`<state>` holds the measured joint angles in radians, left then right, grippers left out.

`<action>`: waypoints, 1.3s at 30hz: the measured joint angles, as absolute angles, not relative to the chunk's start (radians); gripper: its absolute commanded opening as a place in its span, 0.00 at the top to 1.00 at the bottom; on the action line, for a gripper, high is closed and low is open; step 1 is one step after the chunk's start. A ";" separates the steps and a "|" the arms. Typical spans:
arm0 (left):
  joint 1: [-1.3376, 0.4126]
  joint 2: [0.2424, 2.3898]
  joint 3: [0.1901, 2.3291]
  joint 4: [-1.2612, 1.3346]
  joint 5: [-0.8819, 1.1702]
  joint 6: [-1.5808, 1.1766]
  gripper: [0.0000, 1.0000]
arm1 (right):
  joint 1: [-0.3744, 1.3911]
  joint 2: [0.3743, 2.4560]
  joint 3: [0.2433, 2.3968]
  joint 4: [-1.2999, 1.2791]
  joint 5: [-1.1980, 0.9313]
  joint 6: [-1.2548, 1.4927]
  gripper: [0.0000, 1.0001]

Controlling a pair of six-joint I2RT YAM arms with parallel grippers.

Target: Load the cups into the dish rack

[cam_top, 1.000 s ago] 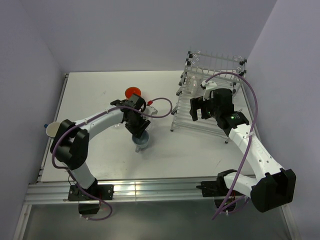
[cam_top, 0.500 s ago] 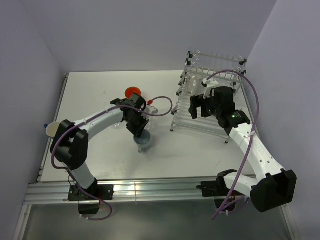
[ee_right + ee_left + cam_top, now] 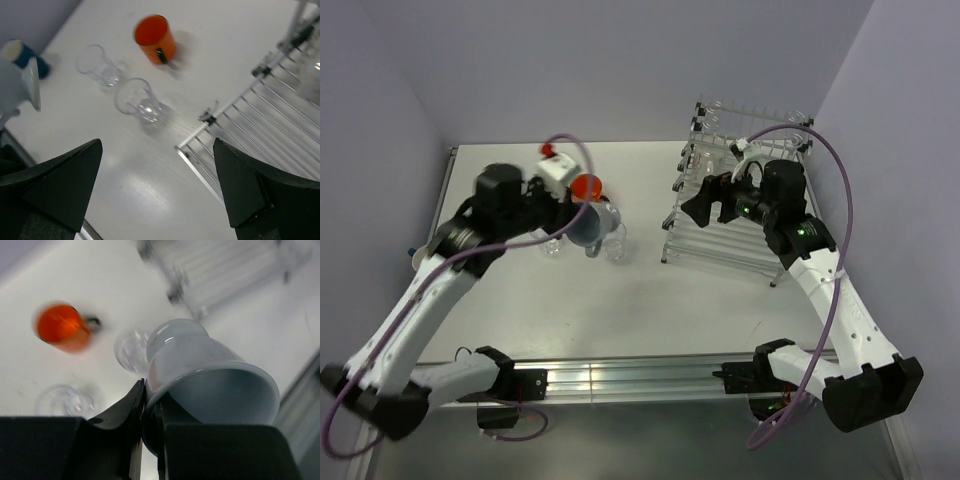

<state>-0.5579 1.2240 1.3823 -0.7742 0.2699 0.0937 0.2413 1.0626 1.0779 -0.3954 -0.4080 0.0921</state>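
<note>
Four cups, the orange mug, a dark blue mug and two clear tumblers (image 3: 137, 101) (image 3: 99, 65), stand on the table (image 3: 650, 300) outside the dish rack (image 3: 260, 130), the left gripper (image 3: 151, 412) holds the blue mug (image 3: 210, 380) aloft, the right gripper (image 3: 155, 185) hovers spread wide: loading looks barely begun.

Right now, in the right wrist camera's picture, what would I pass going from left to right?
In order: blue mug → left tumbler → right tumbler → orange mug → dish rack. The pale cup at the left edge overlaps the blue mug, so I leave it out.
</note>
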 measured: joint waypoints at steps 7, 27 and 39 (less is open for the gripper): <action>-0.484 0.801 1.137 -0.214 0.246 0.025 1.00 | 0.242 1.058 1.101 -0.154 -0.725 0.349 0.00; -0.478 0.861 1.114 0.347 0.399 -0.369 1.00 | 0.509 1.261 1.106 0.800 -0.983 1.186 0.03; -0.477 0.872 1.081 0.381 0.431 -0.448 1.00 | 0.590 1.316 1.190 0.864 -0.978 1.233 0.12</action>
